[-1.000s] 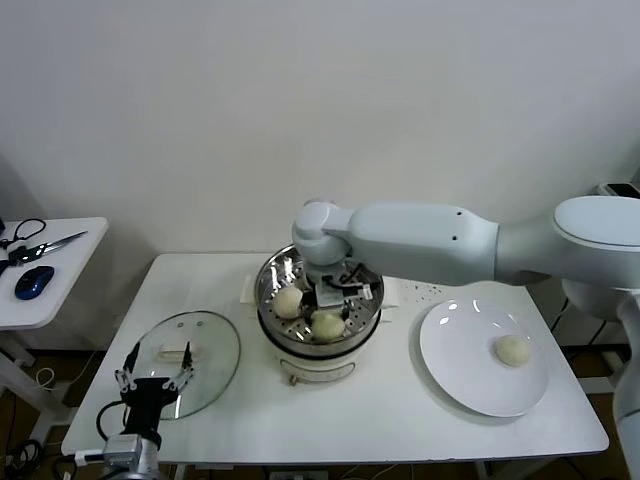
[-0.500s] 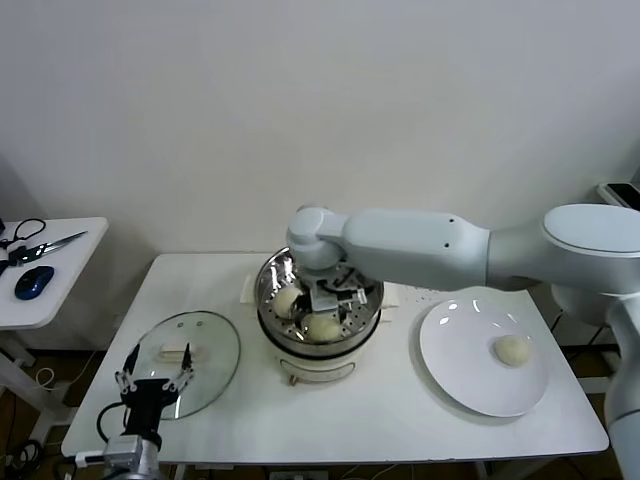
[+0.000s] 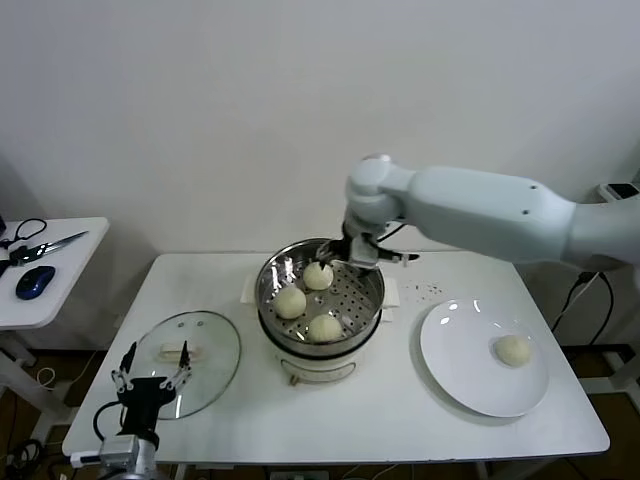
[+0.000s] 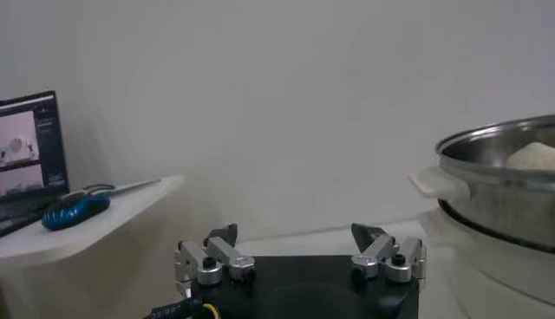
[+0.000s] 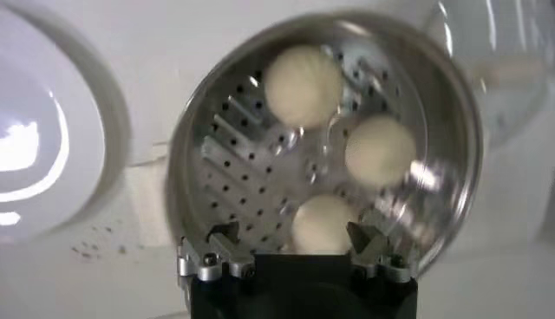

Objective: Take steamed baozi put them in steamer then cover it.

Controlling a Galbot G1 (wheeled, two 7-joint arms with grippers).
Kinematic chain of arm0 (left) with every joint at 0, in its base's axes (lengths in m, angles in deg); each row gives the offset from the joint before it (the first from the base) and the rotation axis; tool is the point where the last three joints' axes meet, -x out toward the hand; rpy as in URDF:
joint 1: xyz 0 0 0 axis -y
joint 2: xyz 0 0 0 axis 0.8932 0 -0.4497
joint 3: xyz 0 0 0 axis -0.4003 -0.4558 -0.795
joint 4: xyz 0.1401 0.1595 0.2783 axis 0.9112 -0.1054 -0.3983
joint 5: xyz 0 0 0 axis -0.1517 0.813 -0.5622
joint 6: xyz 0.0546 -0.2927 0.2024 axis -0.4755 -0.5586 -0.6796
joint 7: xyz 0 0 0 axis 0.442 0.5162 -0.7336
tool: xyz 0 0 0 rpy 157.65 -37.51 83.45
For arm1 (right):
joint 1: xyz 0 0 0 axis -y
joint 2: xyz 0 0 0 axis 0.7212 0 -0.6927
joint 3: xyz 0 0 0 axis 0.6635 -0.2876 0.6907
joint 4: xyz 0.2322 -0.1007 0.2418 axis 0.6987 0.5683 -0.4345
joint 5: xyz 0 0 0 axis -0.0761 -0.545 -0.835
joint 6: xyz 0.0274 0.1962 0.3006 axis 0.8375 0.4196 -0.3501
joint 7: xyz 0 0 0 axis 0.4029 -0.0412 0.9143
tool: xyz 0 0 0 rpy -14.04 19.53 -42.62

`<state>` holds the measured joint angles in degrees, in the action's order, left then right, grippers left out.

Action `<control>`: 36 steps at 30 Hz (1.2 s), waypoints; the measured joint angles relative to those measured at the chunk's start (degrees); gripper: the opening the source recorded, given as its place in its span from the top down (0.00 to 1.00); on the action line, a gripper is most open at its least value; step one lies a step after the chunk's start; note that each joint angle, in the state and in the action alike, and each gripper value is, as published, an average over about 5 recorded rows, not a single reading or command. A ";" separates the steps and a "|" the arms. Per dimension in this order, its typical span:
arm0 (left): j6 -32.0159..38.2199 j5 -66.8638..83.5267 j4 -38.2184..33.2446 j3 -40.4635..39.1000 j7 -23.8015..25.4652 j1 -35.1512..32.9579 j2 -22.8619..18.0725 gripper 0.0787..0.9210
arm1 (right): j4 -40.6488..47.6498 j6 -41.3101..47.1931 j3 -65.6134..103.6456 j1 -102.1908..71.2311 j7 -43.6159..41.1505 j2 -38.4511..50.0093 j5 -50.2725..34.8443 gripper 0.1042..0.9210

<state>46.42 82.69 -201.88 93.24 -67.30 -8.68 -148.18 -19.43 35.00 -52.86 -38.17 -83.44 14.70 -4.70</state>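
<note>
The steamer (image 3: 262, 296) stands mid-table and holds three baozi: one at the back (image 3: 318, 276), one on the left (image 3: 290, 301), one at the front (image 3: 324, 327). A fourth baozi (image 3: 513, 350) lies on the white plate (image 3: 460, 352). My right gripper (image 3: 362, 261) is open and empty, hovering above the steamer's back right rim. In the right wrist view it (image 5: 295, 236) looks down on the steamer (image 5: 247, 173) and its three buns. The glass cover (image 3: 212, 348) lies flat on the table at the left. My left gripper (image 3: 152, 384) is open and parked at the cover's front edge.
A side table (image 3: 60, 290) at the far left holds scissors (image 3: 40, 245) and a blue mouse (image 3: 34, 282). The left wrist view shows the steamer's side (image 4: 499, 186) and that mouse (image 4: 76, 210). The wall stands close behind the table.
My right gripper has risen out of the steamer and moved back and to the right. A third baozi now lies at the back of the basket. The left arm has not moved.
</note>
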 measured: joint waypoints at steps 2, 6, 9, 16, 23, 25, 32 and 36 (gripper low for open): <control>-0.04 0.06 -0.32 -0.02 0.02 -0.18 0.11 0.12 | -0.52 5.03 -0.86 0.62 0.64 3.47 -3.89 0.12; -0.17 0.23 -0.92 -0.01 0.01 -0.45 0.20 0.12 | -1.07 13.73 -1.65 0.59 0.72 10.84 -10.35 0.12; -0.39 0.55 -1.32 -0.01 -0.01 -0.55 0.38 0.12 | -1.03 18.32 -0.88 -1.28 0.13 16.35 -12.71 0.12; -1.22 1.81 -2.18 -0.29 -0.01 -0.42 0.59 0.12 | 0.82 23.65 7.18 -12.36 -1.98 26.83 -13.42 0.12; -1.51 2.10 -2.30 -0.37 -0.03 -0.65 0.59 0.12 | 4.62 24.53 20.00 -28.37 -3.76 31.71 -10.18 0.12; -1.54 2.12 -2.32 -0.33 -0.05 -0.74 0.59 0.12 | 6.10 24.29 23.44 -32.30 -4.08 32.18 -8.80 0.12; -1.63 2.18 -2.24 -0.14 -0.09 -0.93 0.52 0.12 | 11.64 23.10 32.09 -41.40 -5.27 31.65 -4.75 0.12; -1.64 2.21 -1.99 -0.06 -0.09 -0.89 0.45 0.12 | 14.44 22.50 35.01 -44.09 -5.59 30.31 -2.87 0.12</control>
<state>44.78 84.90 -203.87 93.18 -67.39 -9.57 -147.73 -4.99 57.50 -17.85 -82.26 -89.03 45.01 -7.56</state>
